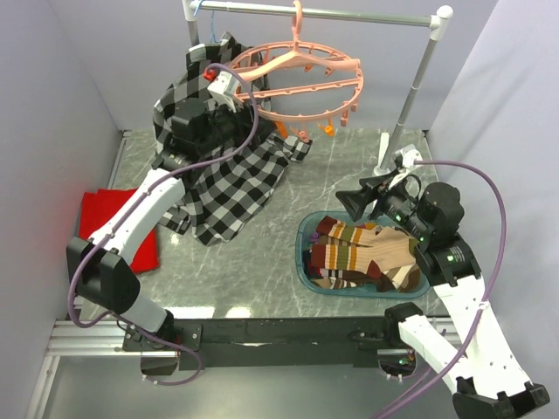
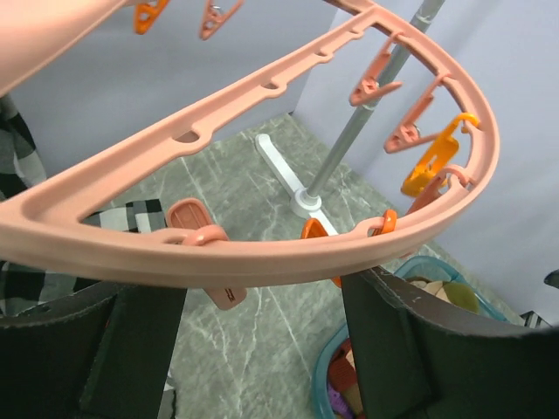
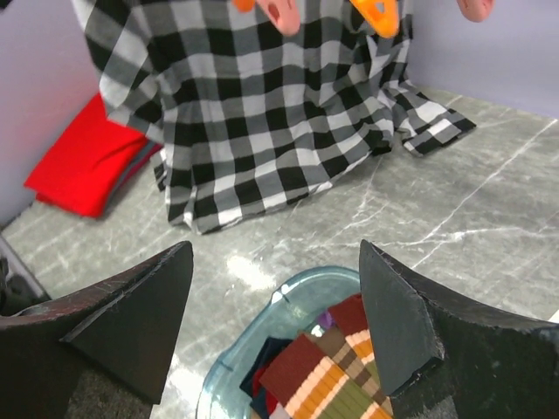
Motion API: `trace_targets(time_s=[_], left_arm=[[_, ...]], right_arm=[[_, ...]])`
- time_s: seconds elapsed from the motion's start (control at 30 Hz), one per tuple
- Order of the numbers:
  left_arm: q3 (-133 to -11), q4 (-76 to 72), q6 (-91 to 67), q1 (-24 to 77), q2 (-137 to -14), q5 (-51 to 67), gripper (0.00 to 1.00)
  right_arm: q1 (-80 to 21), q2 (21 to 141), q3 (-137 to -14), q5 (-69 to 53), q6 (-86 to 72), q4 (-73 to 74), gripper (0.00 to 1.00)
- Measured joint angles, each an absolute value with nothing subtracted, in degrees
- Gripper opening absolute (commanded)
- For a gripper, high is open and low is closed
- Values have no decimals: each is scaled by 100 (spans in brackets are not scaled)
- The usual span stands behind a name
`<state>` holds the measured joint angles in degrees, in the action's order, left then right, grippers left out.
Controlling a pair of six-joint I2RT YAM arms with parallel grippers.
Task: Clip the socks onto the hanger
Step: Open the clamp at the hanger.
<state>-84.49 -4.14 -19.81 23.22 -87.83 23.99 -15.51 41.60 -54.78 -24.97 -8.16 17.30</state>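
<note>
Scene: two robot arms work over a grey marbled table [image 1: 262, 271] walled in pale lilac, shown from overhead and from each wrist.

Hanger: the round salmon-pink hanger [image 1: 301, 83] hangs by its hook from a grey metal rail [image 1: 323, 10] at the top centre of the overhead view. Small pink and orange clips [image 2: 432, 161] dangle from its ring.

Left gripper: the left gripper [image 2: 258, 301] is raised to the hanger's left side, in the upper left of the overhead view. In its wrist view the pink ring sweeps across the frame just above the two dark fingers [image 2: 397, 349]. These stand well apart at the bottom corners. Whether either tip touches the ring cannot be told.

Socks: the socks [image 1: 367, 253], striped in brown, maroon, tan and cream, lie heaped in a teal basin [image 1: 304, 257] on the table, lower right of centre in the overhead view.

Right gripper: the right gripper [image 1: 354, 202] hovers over the basin's upper edge. Its jaws are spread wide, with only the basin and table showing through the gap.

Shirt: a black-and-white plaid shirt [image 1: 231, 179] drapes down to the table left of centre, below the hanger.

Red cloth: a red cloth [image 1: 105, 223] lies flat at the left edge, partly under the left arm.
</note>
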Motion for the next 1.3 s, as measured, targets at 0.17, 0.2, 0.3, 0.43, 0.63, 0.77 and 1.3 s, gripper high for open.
trace_targets(time_s=[0.17,0.2,0.3,0.43,0.63,0.77,1.3], left_arm=[[-8307,-506,-2043,2578,-8759,2086,74],[-8294,-506,-2045,2628,-8759,2043,74],[-8294,-502,-2060,2812,-8761,1907,73],[-8294,-495,-2064,2969,-8783,1791,74],[-8294,-493,-2060,3009,-8785,1649,74],[-8294,-493,-2067,3009,-8785,1597,76],[-7870,-504,-2174,3009,-8510,873,79]], right_arm=[[-1551,4423,-5487,-2228,-1131,1378,81],[-1551,4512,-5498,-2176,-1227,1269,81],[-1551,4779,-5518,-1999,-1479,910,81],[-1551,5260,-5660,-1739,-1767,309,80],[-1551,6034,-6163,-1406,-1863,-552,80],[-1551,6442,-6368,-1234,-1859,-991,80],[-1511,7446,-6963,-1092,-1804,-1332,79]])
